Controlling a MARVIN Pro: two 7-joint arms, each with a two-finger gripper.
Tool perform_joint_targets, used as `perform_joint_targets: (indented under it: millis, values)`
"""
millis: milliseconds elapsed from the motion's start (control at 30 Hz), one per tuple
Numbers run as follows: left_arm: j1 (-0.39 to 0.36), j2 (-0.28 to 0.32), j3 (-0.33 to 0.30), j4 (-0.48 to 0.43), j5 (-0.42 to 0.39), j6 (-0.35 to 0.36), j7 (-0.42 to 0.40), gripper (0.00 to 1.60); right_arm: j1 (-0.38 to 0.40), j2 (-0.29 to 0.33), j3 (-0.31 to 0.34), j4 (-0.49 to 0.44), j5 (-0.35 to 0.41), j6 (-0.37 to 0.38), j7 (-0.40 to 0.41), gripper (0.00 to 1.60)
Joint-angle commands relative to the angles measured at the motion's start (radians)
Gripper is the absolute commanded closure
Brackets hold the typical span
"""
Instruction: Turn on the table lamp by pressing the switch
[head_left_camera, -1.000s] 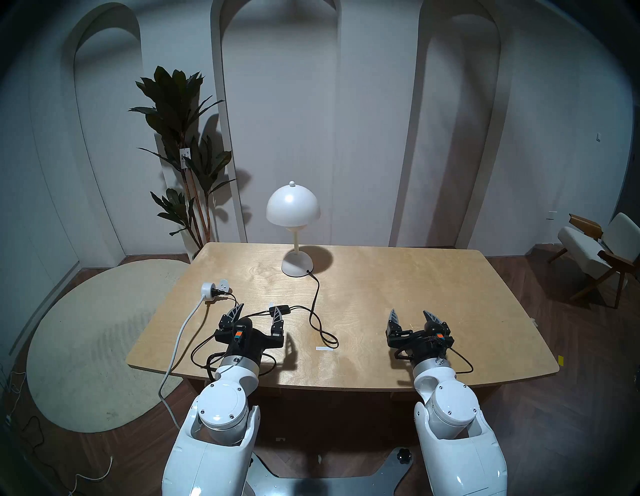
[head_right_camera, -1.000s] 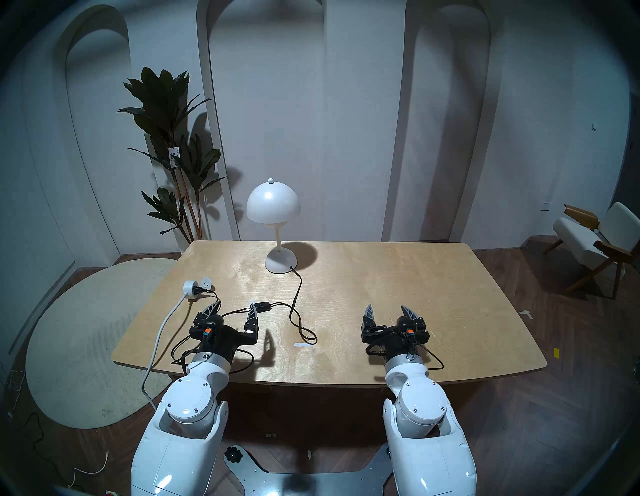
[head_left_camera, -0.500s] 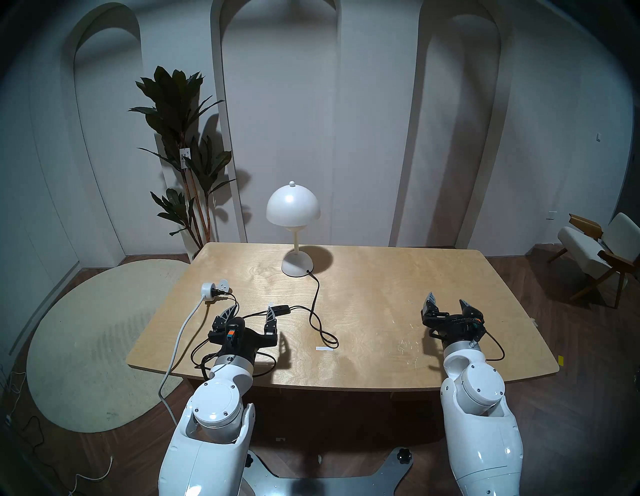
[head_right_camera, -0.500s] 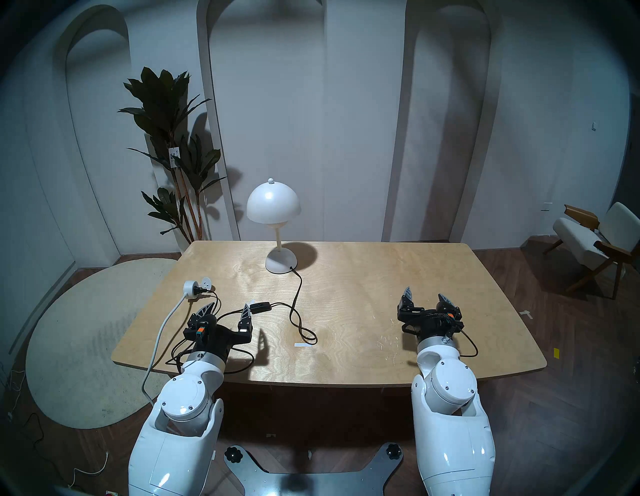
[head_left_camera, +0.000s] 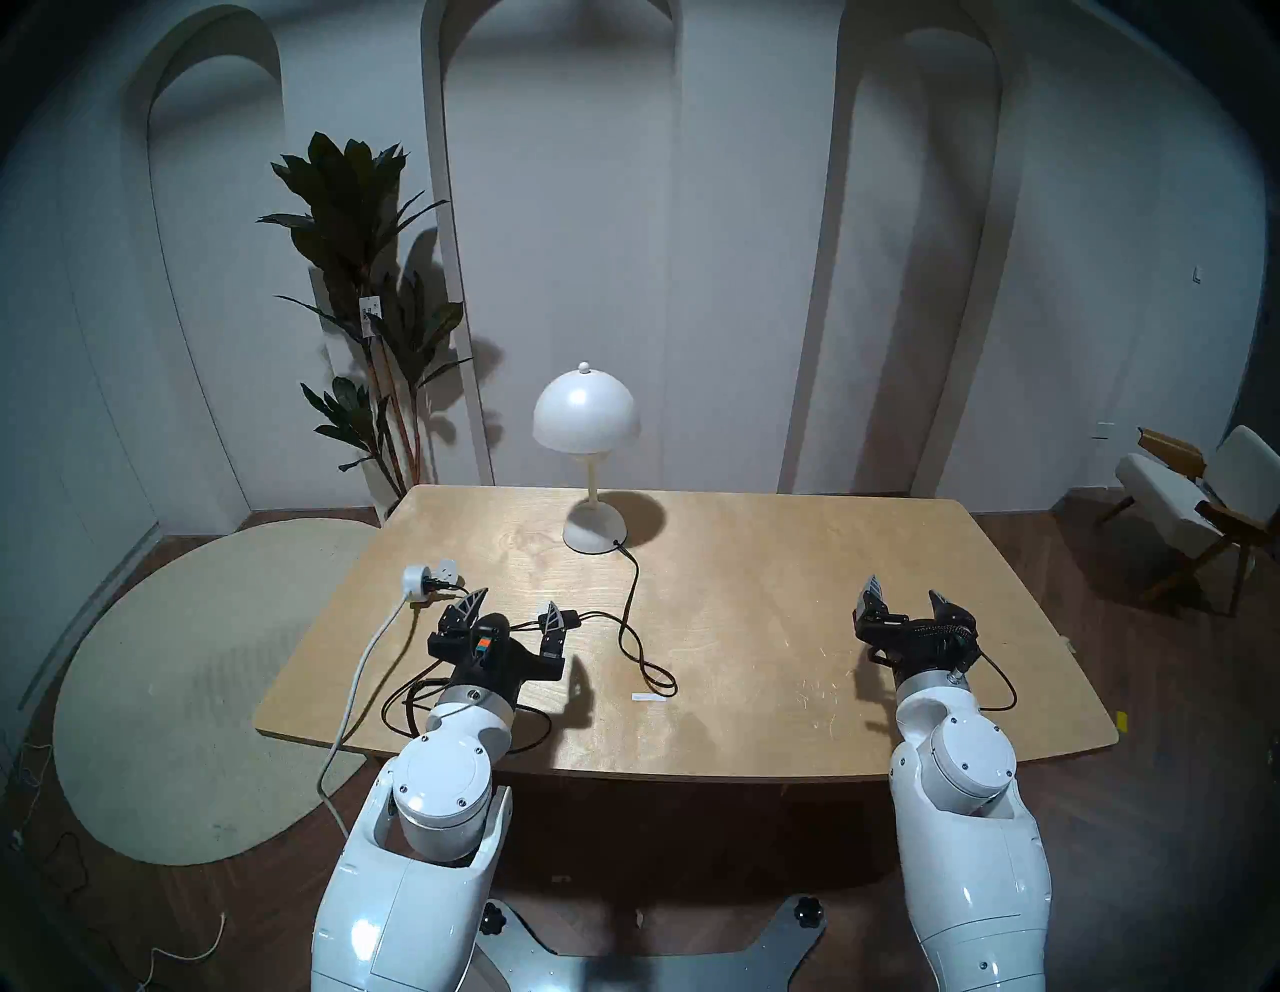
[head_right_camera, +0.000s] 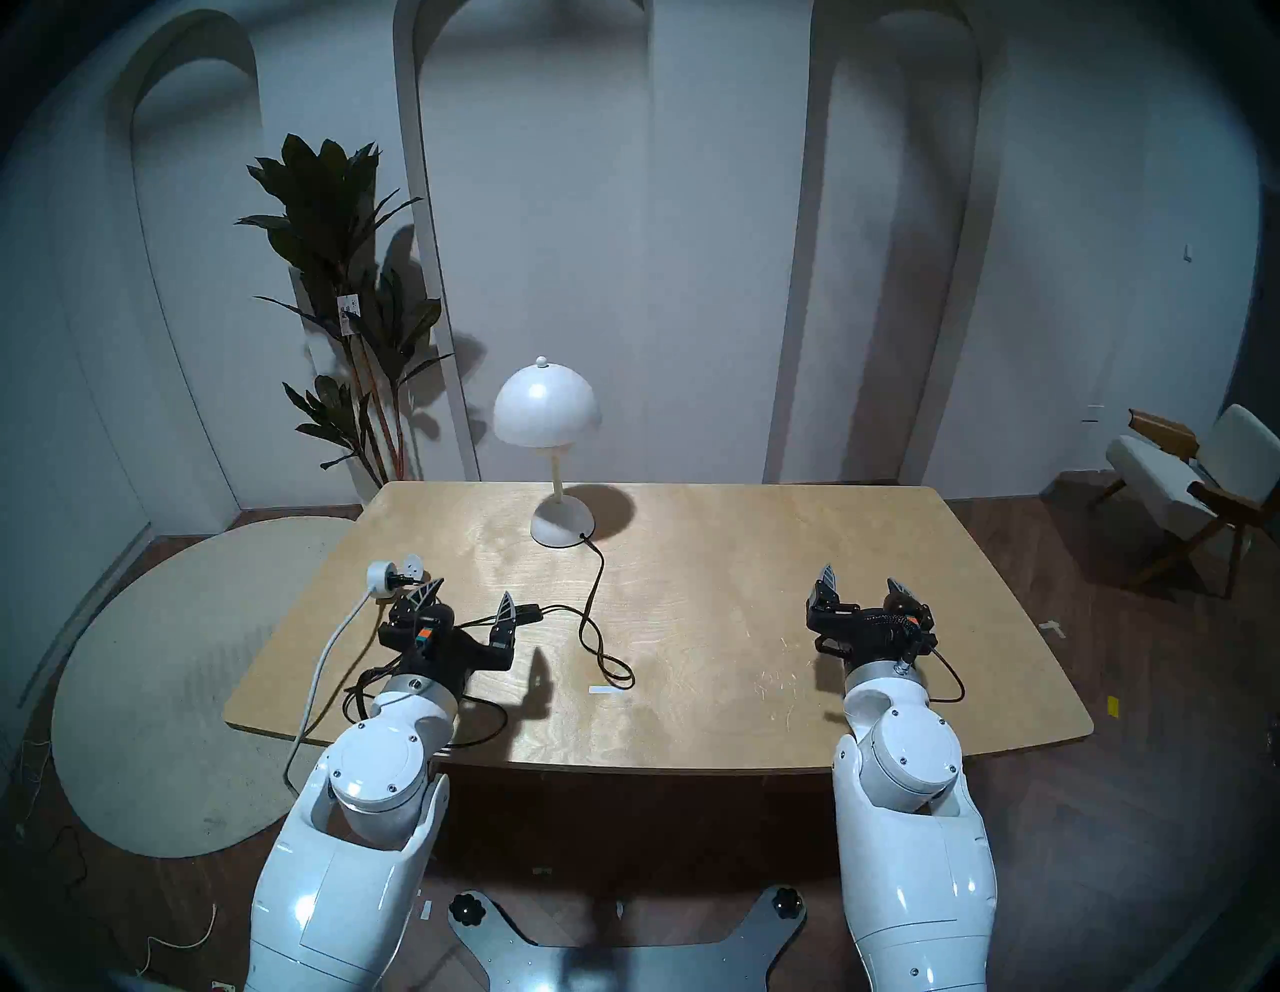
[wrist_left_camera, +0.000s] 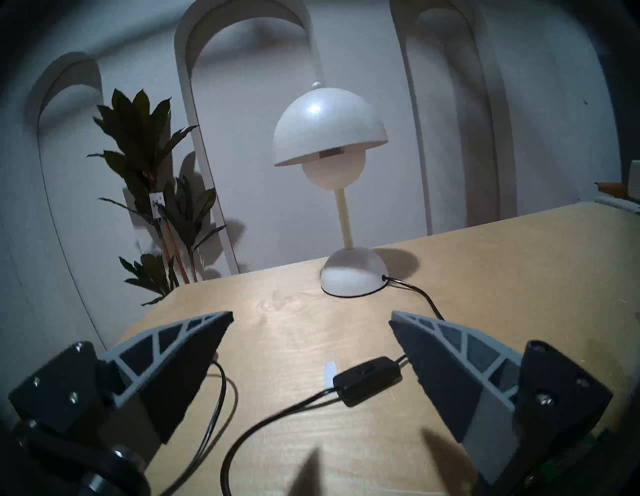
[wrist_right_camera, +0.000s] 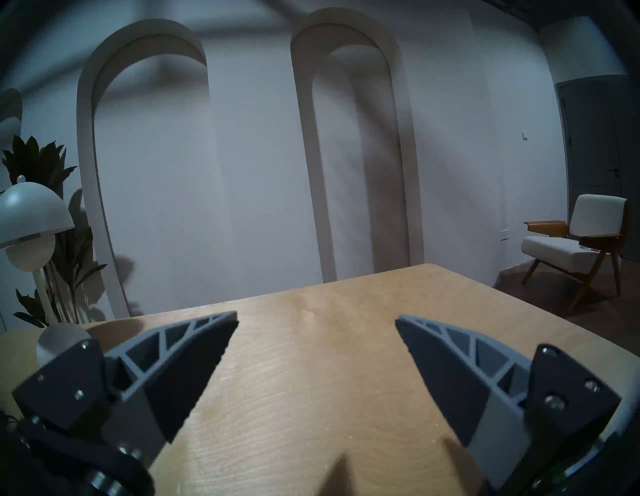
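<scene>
The white mushroom-shaped table lamp (head_left_camera: 586, 415) stands unlit at the back middle of the wooden table (head_left_camera: 762, 623); it also shows in the left wrist view (wrist_left_camera: 325, 128). Its thin black cord runs forward to the small black inline switch (wrist_left_camera: 367, 380), which lies flat on the table. My left gripper (head_left_camera: 516, 603) is open and empty, hovering just in front of the switch (head_left_camera: 569, 618); its right finger (wrist_left_camera: 450, 374) is close beside the switch and partly covers it from the head. My right gripper (head_left_camera: 904, 589) is open and empty over bare table at the right.
A white round socket adapter (head_left_camera: 419, 576) with a black plug sits left of my left gripper, its white cable (head_left_camera: 360, 686) hanging off the table's front edge. Black cord loops (head_left_camera: 644, 665) and a white tape strip (head_left_camera: 649, 697) lie mid-table. A plant (head_left_camera: 360, 277) stands back left, a chair (head_left_camera: 1198, 499) far right.
My right arm has swung to the right and forward. My left gripper has shifted slightly left, then forward towards the switch. The lamp looks the same.
</scene>
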Motion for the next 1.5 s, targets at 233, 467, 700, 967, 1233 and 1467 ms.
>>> perform_joint_targets:
  millis: [233, 467, 700, 967, 1233, 1467]
  values:
    - [-0.186, 0.073, 0.064, -0.026, 0.258, 0.027, -0.012, 0.00, 0.016, 0.004, -0.006, -0.015, 0.002, -0.012, 0.001, 0.00]
    - [-0.240, 0.097, 0.079, 0.014, 0.396, 0.059, -0.021, 0.00, 0.016, 0.007, -0.008, -0.014, 0.005, -0.011, 0.001, 0.00]
    - [-0.313, 0.148, 0.122, 0.098, 0.607, 0.080, -0.034, 0.00, 0.017, 0.011, -0.010, -0.011, 0.009, -0.011, 0.000, 0.00]
    - [-0.370, 0.159, 0.169, 0.147, 0.801, 0.101, -0.058, 0.00, 0.017, 0.013, -0.011, -0.011, 0.011, -0.011, -0.001, 0.00]
    - [-0.435, 0.158, 0.191, 0.210, 0.949, 0.124, -0.123, 0.00, 0.017, 0.015, -0.013, -0.012, 0.011, -0.013, -0.002, 0.00]
    - [-0.496, 0.104, 0.196, 0.244, 1.042, 0.183, -0.200, 0.00, 0.016, 0.016, -0.014, -0.012, 0.011, -0.014, -0.003, 0.00]
